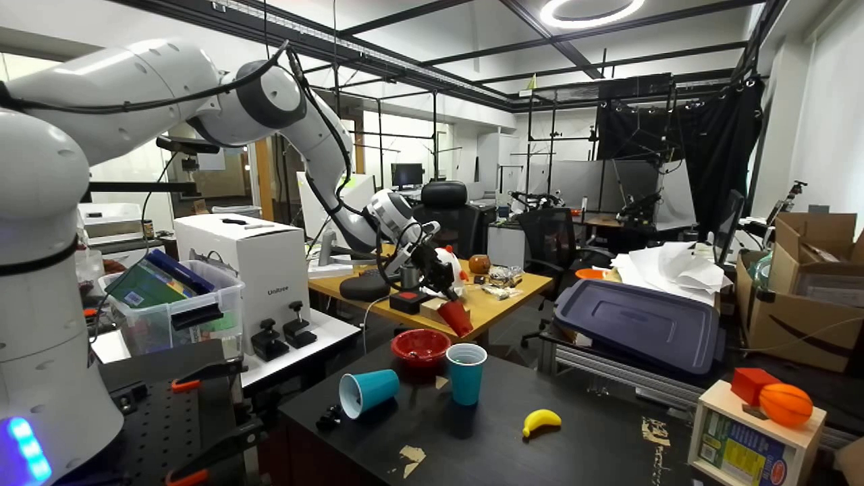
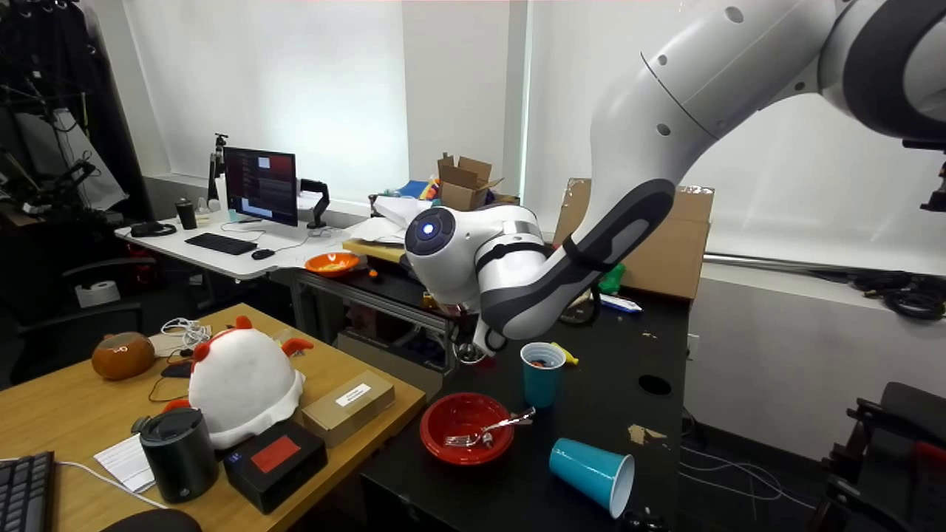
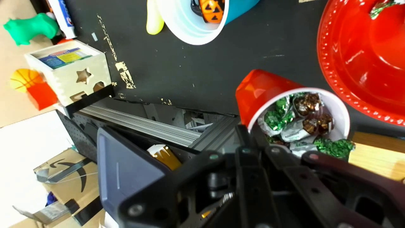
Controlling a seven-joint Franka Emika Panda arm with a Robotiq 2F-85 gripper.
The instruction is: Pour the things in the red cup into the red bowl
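1. The white arm (image 1: 320, 152) stretches out over the black table (image 1: 574, 445), and its fingers (image 3: 243, 139) are closed on the rim of the red cup (image 1: 455, 317), pinching the wall with one inside and one outside.
2. The cup is up in the air and tilted, near the red bowl (image 2: 465, 414); a gap shows between the two in an exterior view.
3. Looking down into it, I see foil-wrapped sweets (image 3: 295, 129) in green, brown and silver, a green twist poking past the rim.
4. The bowl sits flat on the table with a fork (image 2: 491, 427) in it, handle sticking out over the rim, and a small shiny piece (image 2: 487, 440) beside it.
5. Just beside the bowl a blue cup (image 2: 542, 384) stands upright, an orange pumpkin-faced piece (image 3: 213, 11) inside; another blue cup (image 1: 374, 391) lies on its side, mouth turned away from the bowl.
6. A yellow banana (image 1: 542, 422) lies near the upright cup, and farther along a wooden box (image 1: 808, 442) carries a red block (image 1: 751, 386) and an orange ball (image 1: 786, 405).
7. On the wooden table (image 2: 63, 414) alongside I can make out a white plush toy (image 2: 240, 384) and a dark mug (image 2: 181, 462).
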